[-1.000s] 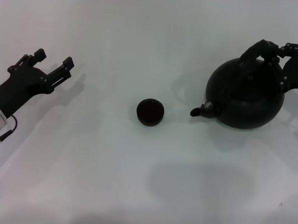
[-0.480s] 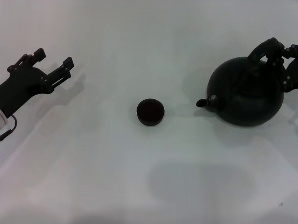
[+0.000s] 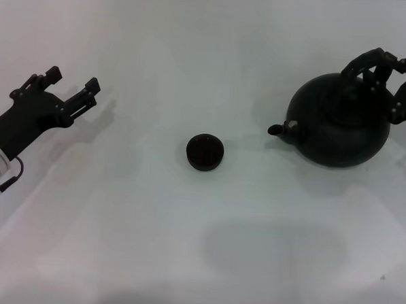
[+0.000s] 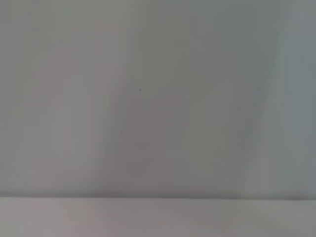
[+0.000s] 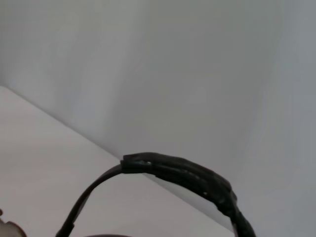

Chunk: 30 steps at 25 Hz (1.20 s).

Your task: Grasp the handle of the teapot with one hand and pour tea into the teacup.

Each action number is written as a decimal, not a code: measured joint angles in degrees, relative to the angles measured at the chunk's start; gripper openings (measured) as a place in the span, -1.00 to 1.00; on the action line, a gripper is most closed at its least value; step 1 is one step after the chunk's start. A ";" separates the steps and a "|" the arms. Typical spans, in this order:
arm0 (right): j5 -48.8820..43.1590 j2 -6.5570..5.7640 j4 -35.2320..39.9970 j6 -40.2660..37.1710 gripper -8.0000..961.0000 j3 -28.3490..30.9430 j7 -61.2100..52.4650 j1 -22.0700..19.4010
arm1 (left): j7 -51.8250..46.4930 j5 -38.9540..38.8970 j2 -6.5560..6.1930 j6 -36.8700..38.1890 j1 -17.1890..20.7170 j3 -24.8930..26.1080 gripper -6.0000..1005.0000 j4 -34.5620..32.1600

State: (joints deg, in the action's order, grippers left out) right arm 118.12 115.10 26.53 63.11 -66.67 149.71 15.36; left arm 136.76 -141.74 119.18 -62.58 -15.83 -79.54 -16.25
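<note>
White tabletop (image 3: 184, 246) is bearing the cup (image 3: 205, 152) mid-scene, w/ the right gripper (image 3: 387, 76) letting go of the pot's (image 3: 339, 122) handle (image 3: 365, 64) at far right; left gripper (image 3: 72, 84) idling agape; leave the pot standing on the table.

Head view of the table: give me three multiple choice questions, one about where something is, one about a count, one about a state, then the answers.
1. Where is the teacup?
A. Between the left tool and the teapot
B. Under the spout
C. Inside the right tool

2. How many teacups are on the table?
A. One
B. Two
C. Three

3. What state is the left tool in?
A. Shut on the teacup
B. Open, holding nothing
C. Shut on the handle

Answers:
1. A: the cup sits mid-table, apart from the teapot, whose spout stops short of it.
2. A: only one small dark cup shows.
3. B: its fingers are spread over bare table, while the right tool is at the handle.
</note>
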 joint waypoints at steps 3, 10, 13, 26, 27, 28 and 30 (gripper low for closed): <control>0.13 0.05 -0.10 0.09 -0.30 0.45 -0.10 -0.06 | 0.00 -0.02 0.00 0.00 -0.07 0.00 0.72 0.00; 0.27 -0.20 -0.58 0.30 0.12 0.79 -3.89 0.04 | 0.00 -0.03 0.00 0.00 -0.16 0.00 0.72 0.00; 0.23 -0.27 -0.60 1.85 0.52 2.75 -5.43 -0.54 | 0.00 -0.03 -0.05 -0.01 -0.17 0.00 0.72 0.04; 0.24 -0.31 -2.29 8.19 0.78 13.18 -5.81 -6.14 | 2.86 -3.57 -0.18 0.09 0.06 0.09 0.72 0.10; 0.24 -0.43 -2.66 8.56 0.78 13.25 -5.96 -6.54 | 2.93 -4.03 -0.18 0.09 0.16 0.09 0.72 0.12; 0.25 -0.49 -2.72 8.84 0.78 13.25 -6.09 -6.95 | 2.99 -4.40 -0.18 0.09 0.24 0.09 0.72 0.13; 0.24 -0.57 -2.77 9.25 0.78 13.25 -6.21 -7.58 | 3.24 -5.15 -0.21 0.09 0.37 0.09 0.72 0.15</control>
State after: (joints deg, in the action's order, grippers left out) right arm 118.36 114.53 23.76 72.36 -53.42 143.49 7.79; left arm 140.00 -146.89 118.97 -62.48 -15.46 -79.45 -16.11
